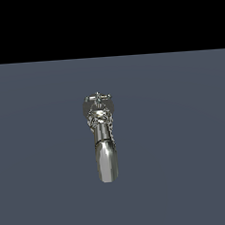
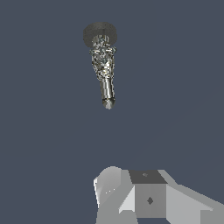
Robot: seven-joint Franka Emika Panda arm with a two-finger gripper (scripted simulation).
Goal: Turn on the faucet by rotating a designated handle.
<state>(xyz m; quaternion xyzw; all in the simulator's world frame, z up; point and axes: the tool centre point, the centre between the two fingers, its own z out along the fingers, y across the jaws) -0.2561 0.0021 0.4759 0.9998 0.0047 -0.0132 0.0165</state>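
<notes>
Hanging well apart from the faucet (image 2: 103, 65), the gripper (image 2: 148, 197) shows only as a white-grey block in wrist view; can't tell if its jaws are spread or closed. Faucet sits alone on slate-grey floor (image 1: 184, 152), approx. centre of exterior view, spout toward the camera, w/ thin cross handle (image 1: 98, 97) at its far end.

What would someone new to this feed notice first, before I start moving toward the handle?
The shiny chrome faucet stands alone in the middle of the exterior view on a plain blue-grey floor, its thick spout pointing toward the camera. The thin cross-shaped handle sits at its far end. In the wrist view the white gripper shows at the frame's edge, well apart from the faucet.
</notes>
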